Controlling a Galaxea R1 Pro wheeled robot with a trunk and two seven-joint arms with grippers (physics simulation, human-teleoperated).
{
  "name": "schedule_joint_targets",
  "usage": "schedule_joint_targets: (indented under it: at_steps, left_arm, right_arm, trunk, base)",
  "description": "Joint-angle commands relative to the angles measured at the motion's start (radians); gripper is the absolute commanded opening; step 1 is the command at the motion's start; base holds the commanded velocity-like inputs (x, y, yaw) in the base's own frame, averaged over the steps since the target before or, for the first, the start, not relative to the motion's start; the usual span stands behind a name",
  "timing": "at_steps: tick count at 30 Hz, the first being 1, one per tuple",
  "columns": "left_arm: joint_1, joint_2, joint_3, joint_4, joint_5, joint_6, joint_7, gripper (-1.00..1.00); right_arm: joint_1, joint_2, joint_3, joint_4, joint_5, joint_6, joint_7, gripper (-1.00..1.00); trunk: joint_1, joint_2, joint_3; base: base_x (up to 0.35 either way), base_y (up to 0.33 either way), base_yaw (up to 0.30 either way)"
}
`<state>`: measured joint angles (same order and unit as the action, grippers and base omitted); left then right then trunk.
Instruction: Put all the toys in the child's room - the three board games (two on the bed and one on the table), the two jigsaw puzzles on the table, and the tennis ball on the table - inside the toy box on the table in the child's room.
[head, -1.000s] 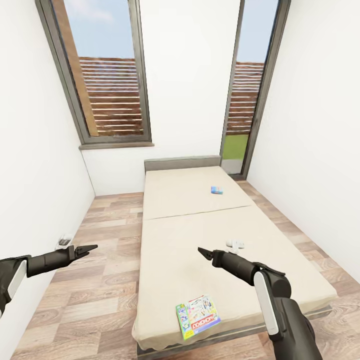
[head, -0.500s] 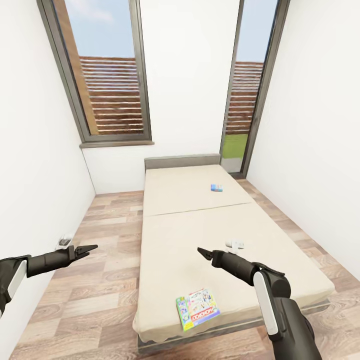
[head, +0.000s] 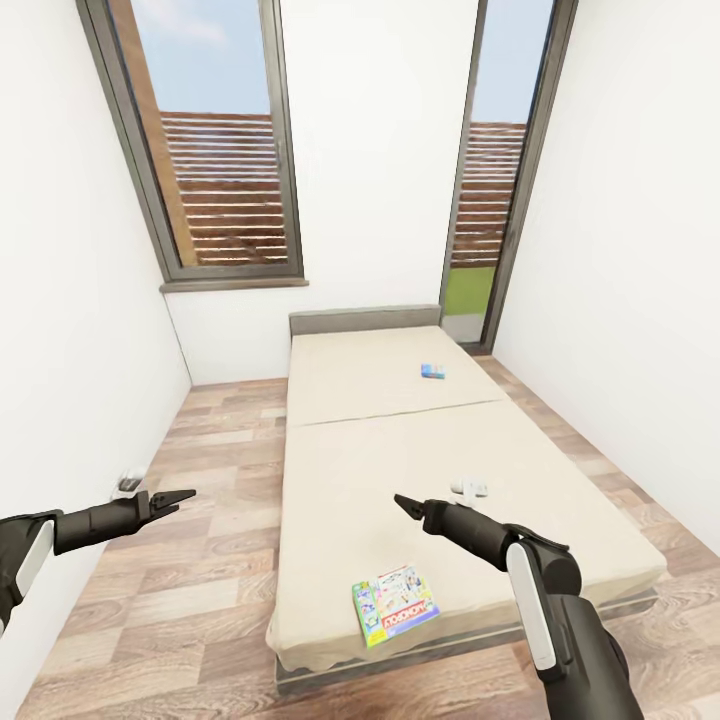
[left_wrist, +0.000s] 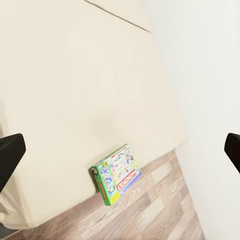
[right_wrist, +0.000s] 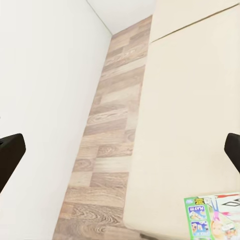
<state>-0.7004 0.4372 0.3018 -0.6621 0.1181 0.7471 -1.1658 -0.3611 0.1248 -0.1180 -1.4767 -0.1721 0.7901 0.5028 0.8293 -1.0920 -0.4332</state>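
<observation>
Facing the bed (head: 400, 470): green-edged cartoon board game (head: 396, 619) lies flat near its foot edge, small blue game (head: 433, 371) near the headboard. We hold left claw (head: 172, 497) and right claw (head: 408, 505) spread apart, empty.

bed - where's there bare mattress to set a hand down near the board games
The wide stretch between the green-edged board game at the foot edge and the small blue board game near the headboard is bare. No spot is crowded.
</observation>
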Motion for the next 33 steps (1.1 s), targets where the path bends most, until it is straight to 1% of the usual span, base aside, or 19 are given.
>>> schedule_joint_targets:
  at_steps: [1,9,16,26,33]
  left_arm:
    - [-0.001,0.0,0.0,0.0,0.003,0.008,-0.002,1.0]
    - [-0.001,0.0,0.0,0.0,0.003,0.008,-0.003,1.0]
    - [-0.001,0.0,0.0,0.0,0.003,0.008,-0.003,1.0]
    - [-0.001,-0.003,0.0,0.0,0.003,0.006,-0.002,1.0]
    - [-0.001,-0.006,-0.001,0.0,0.003,0.006,0.001,1.0]
  right_arm:
    - [-0.001,0.001,-0.002,-0.001,-0.004,0.008,0.002,1.0]
    - [-0.001,0.001,0.0,-0.001,-0.004,0.008,0.003,1.0]
    - [-0.001,0.001,-0.001,0.0,-0.004,0.007,0.005,1.0]
    - [-0.001,0.001,0.0,0.001,-0.005,0.006,0.006,1.0]
    - [-0.001,0.001,0.001,0.001,-0.004,0.006,0.006,1.0]
  trunk:
    - [0.004,-0.008,-0.004]
    - [0.035,-0.064,-0.029]
    - [0.035,-0.064,-0.029]
    - [0.035,-0.064,-0.029]
    - [0.035,-0.064,-0.029]
  base:
    - [-0.009,0.0,0.0]
    - [-0.003,0.0,0.0]
    - [0.0,0.0,0.024]
    - [-0.006,0.0,0.237]
    - [-0.184,0.044,0.28]
